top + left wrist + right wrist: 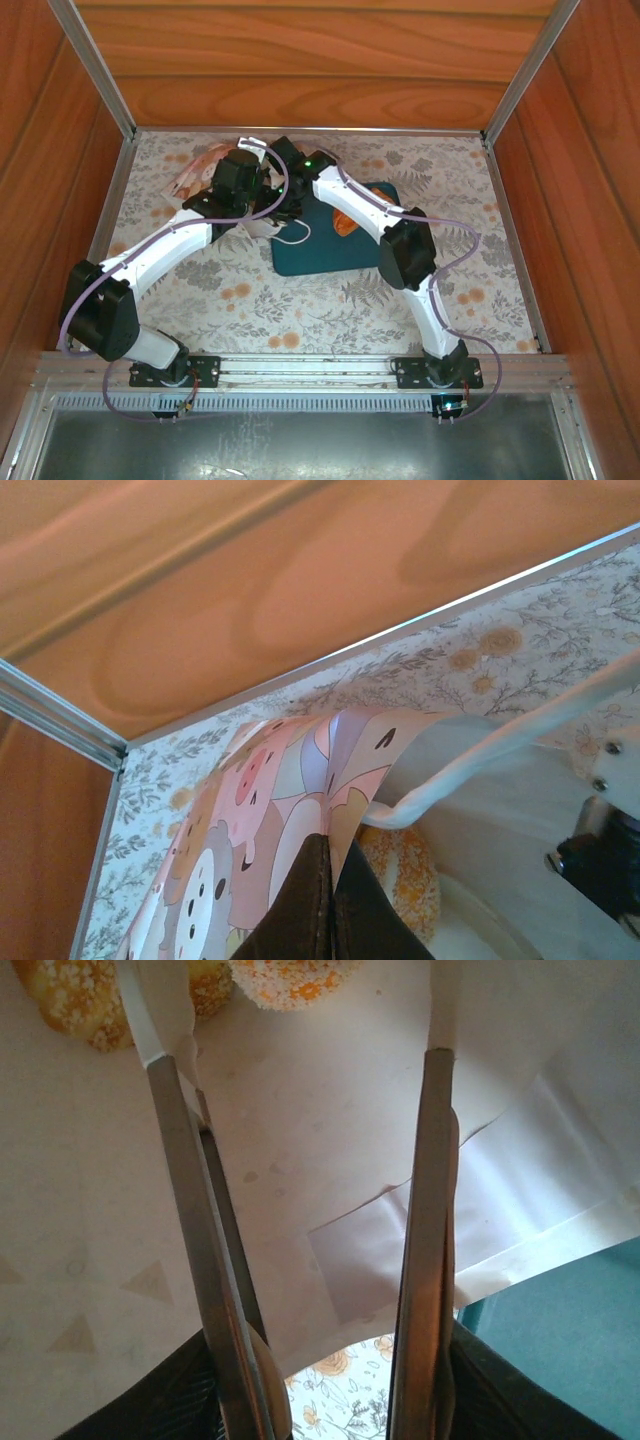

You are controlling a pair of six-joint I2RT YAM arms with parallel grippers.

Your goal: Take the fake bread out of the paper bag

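Right wrist view: the right gripper (pixel 295 1050), jaws partly apart with nothing between them, reaches inside the paper bag (pixel 330 1160). The fake bread (pixel 290 980) lies straight ahead, just past its fingertips. The left gripper (pixel 330 865) pinches the bag's edge.

Arms: two, left arm (pixel 160 250) and right arm (pixel 425 290); hands: two, left hand (pixel 330 860) and right hand (pixel 295 1055); paper bag (pixel 320 1140): one; white handle loop (pixel 470 765): one seen; teal tray (pixel 310 255): one.

Fake bread: one piece (pixel 345 222) on the tray. Inside the bag, right wrist view: two sure, a speckled piece (pixel 290 980) at 12 o'clock and a yellow piece (pixel 70 1000) at 11; the scrap between them may be a third, can't tell. Left wrist view: one bread piece (pixel 400 870).
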